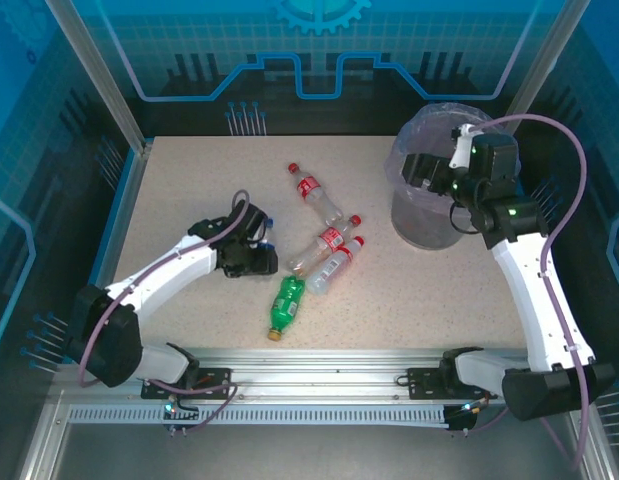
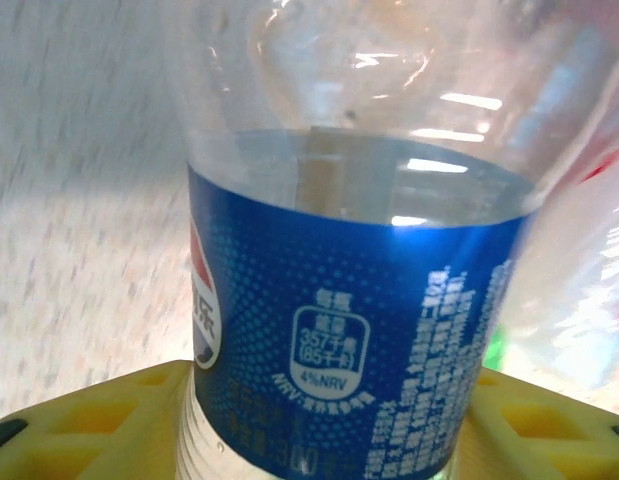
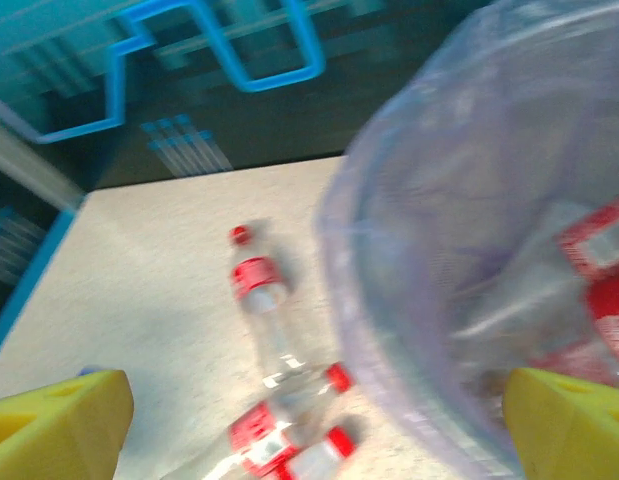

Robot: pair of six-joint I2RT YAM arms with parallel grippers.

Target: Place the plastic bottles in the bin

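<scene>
- While my left hand (image 1: 251, 257) is clamping the blue-labelled bottle (image 2: 359, 330) above the table (image 1: 189, 180), its slick, thin, rounded plastic is threatening to squirm free.
- My right hand (image 3: 314, 415) is hanging wide open, empty, over the bin (image 1: 419, 228), risking snagging its crinkly bag (image 3: 419, 200).
- Red-capped bottles (image 1: 327, 243) are lying nearby, ready to roll.
</scene>
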